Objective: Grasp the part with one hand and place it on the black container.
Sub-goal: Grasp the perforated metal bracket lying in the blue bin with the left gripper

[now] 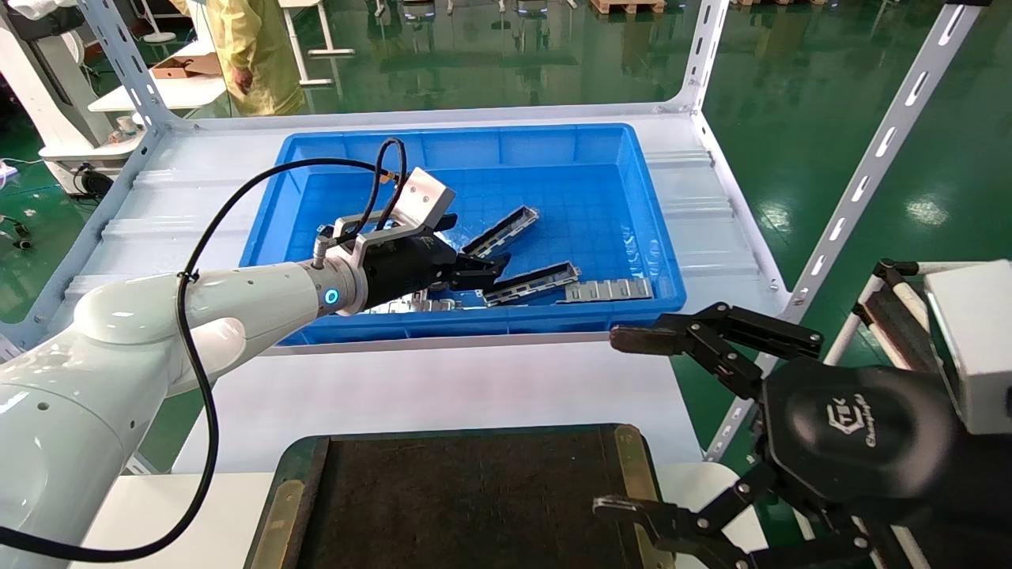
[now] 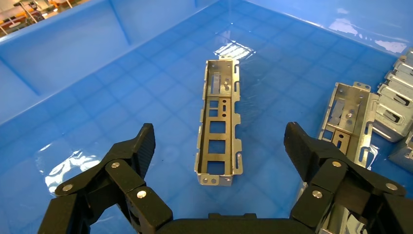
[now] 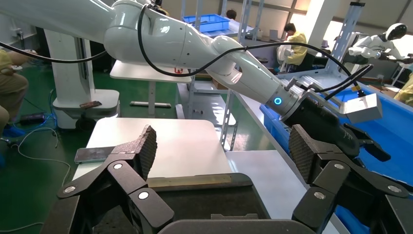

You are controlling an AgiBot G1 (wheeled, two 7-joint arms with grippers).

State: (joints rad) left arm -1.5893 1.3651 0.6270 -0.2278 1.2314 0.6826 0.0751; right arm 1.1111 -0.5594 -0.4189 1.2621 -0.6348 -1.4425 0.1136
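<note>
**Left gripper poised over a metal channel in the blue bin**

The left gripper reaches into a blue plastic bin on the white table. Its fingers are spread wide apart and hold nothing. In the left wrist view, the part, a narrow silver-grey metal channel, lies flat on the bin floor just ahead of the gripper, centred between the two fingertips. Its long axis runs straight away from the palm, so the fingers would likely close across its narrow width. A second channel lies just beside it, near one finger, and flat slotted plates rest at the bin's near wall.

The black container sits at the near edge, well apart from the bin. The right gripper hangs beside it, fingers apart and empty. The left arm is clearly the one nearer the bin.
</note>
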